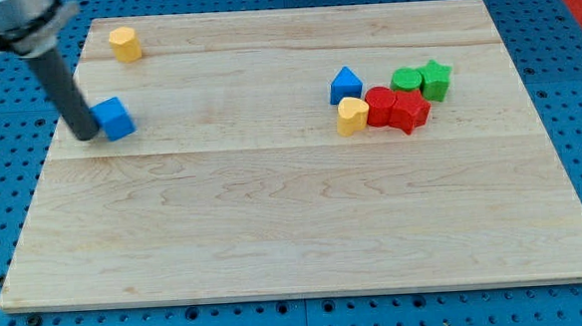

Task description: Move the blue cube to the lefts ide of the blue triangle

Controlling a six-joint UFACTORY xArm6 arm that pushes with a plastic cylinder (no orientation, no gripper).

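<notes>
The blue cube sits on the wooden board at the view's left. My tip rests on the board right against the cube's left side. The dark rod slants up to the view's top left corner. The blue triangle stands well to the right, at the left end of a cluster of blocks.
A yellow heart block lies just below the blue triangle. Two red blocks sit to its right, then a green round block and a green star. A yellow block stands near the board's top left. The board lies on blue pegboard.
</notes>
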